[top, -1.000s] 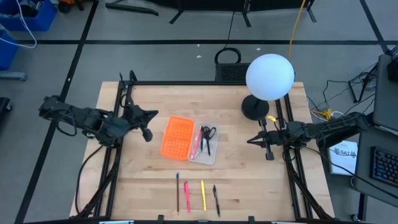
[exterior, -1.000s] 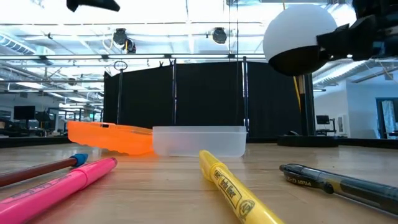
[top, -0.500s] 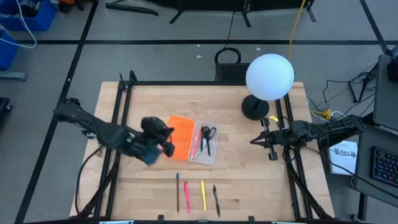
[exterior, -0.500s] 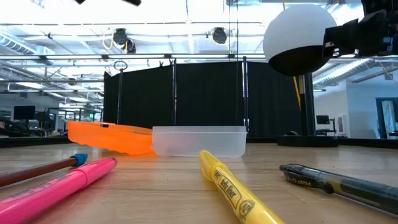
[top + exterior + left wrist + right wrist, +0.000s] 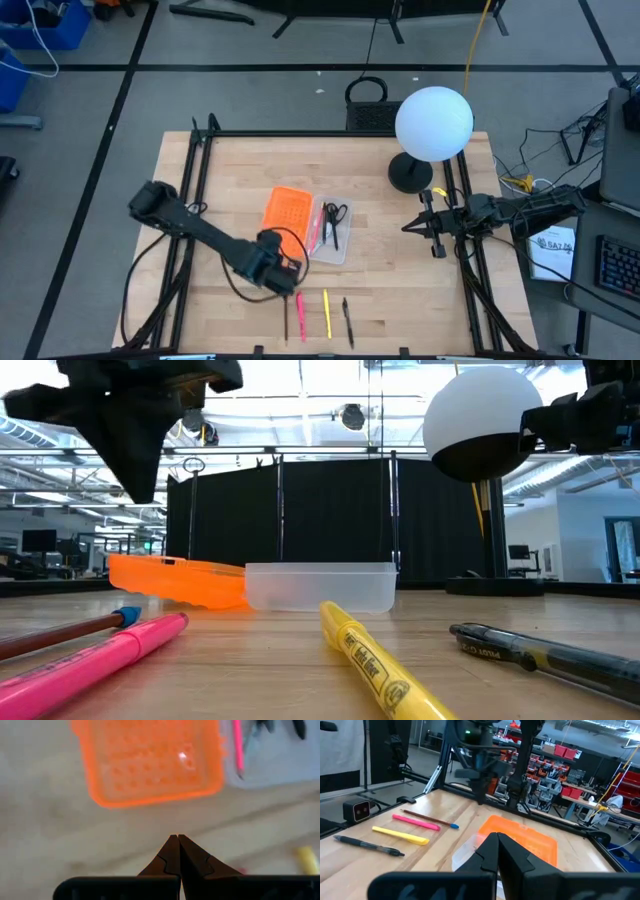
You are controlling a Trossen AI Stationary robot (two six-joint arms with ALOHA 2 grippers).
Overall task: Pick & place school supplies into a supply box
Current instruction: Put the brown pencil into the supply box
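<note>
Near the front edge of the table, four supplies lie in a row, well apart from the box: a brown pencil point(image 5: 285, 312), a pink pen point(image 5: 300, 314), a yellow pen point(image 5: 326, 313) and a black pen point(image 5: 347, 322). Left gripper point(image 5: 283, 276) hangs well above the table, near the far ends of the brown pencil and pink pen, fingers point(image 5: 175, 855) pressed together with nothing between them. Right gripper point(image 5: 412, 226) waits at the right side of the table, also closed and empty. Supply box point(image 5: 341, 247) sits mid-table, touching the orange perforated tray point(image 5: 287, 220) on its left side; it already holds black-handled scissors point(image 5: 333, 212) and a pink pen point(image 5: 315, 228). Judgement: the step in hand is the approach to a first pick from the row, probably the brown pencil or pink pen. To do it well, the jaws must open before descending, straddle one item only across its thin width, and come down near its middle so it lifts level. The two nearest items lie close together, so a wide opening risks catching or nudging the neighbour. Thin round shafts may roll on the wood; a square, vertical descent should help.
</note>
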